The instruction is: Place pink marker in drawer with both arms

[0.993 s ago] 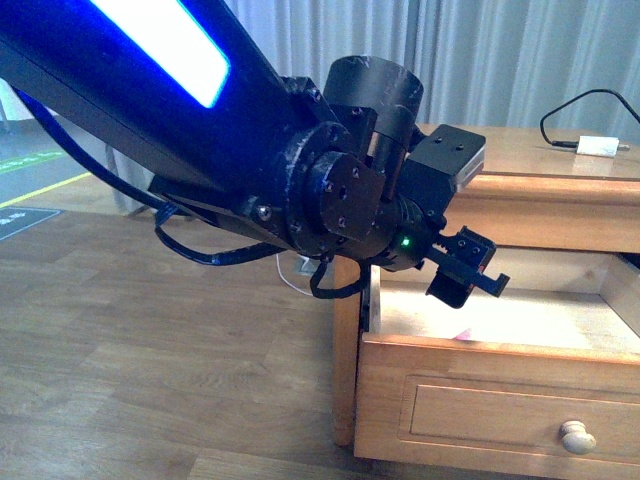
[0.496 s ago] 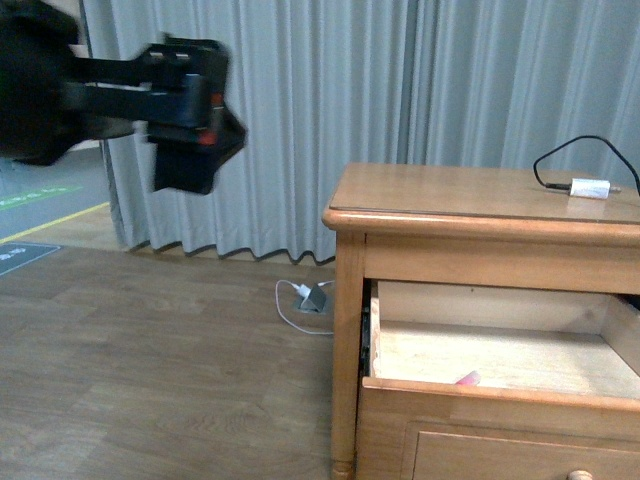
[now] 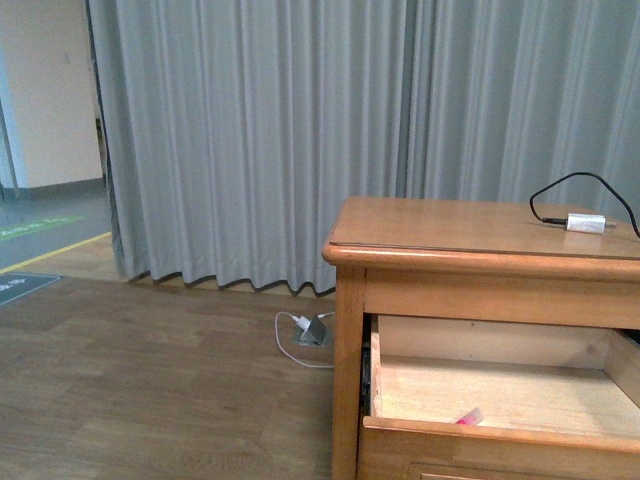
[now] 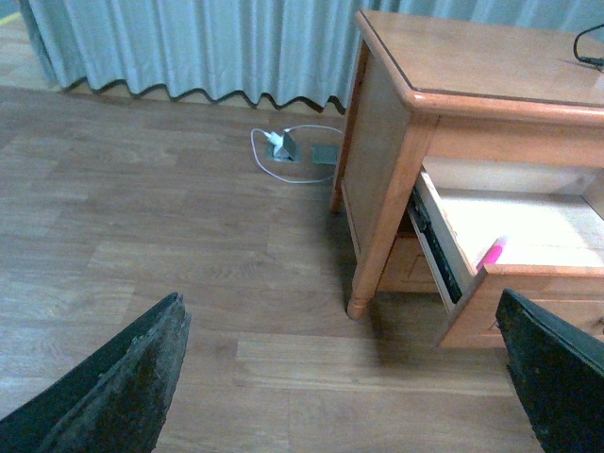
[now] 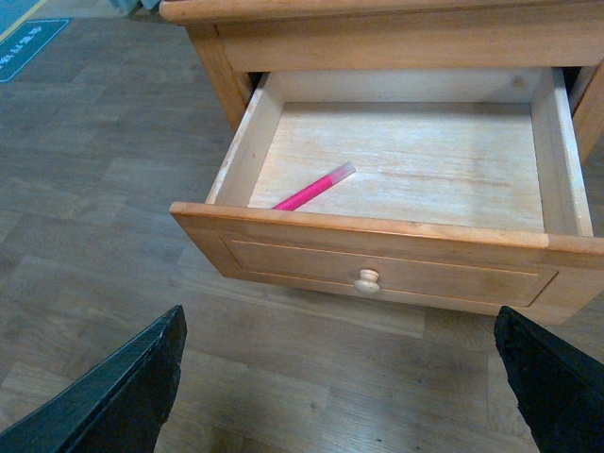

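The pink marker (image 5: 314, 188) lies flat inside the pulled-out drawer (image 5: 377, 269) of the wooden cabinet, near the drawer's front. Its tip shows over the drawer front in the front view (image 3: 469, 417) and in the left wrist view (image 4: 493, 253). The drawer also shows in the front view (image 3: 500, 440) and the left wrist view (image 4: 528, 283). My right gripper (image 5: 344, 396) is open and empty, back from the drawer front and its round knob (image 5: 367, 280), over the floor. My left gripper (image 4: 349, 387) is open and empty over the floor, beside the cabinet's corner. Neither arm shows in the front view.
A small white adapter (image 3: 585, 222) with a black cable lies on the cabinet top (image 3: 450, 225). A white plug and cord (image 3: 308, 330) lie on the wood floor by the grey curtain (image 3: 250, 130). The cabinet leg (image 4: 363, 283) stands near my left gripper.
The left arm, which filled the front view a second ago, has swung out of that view to the left. The drawer and the marker have not moved.
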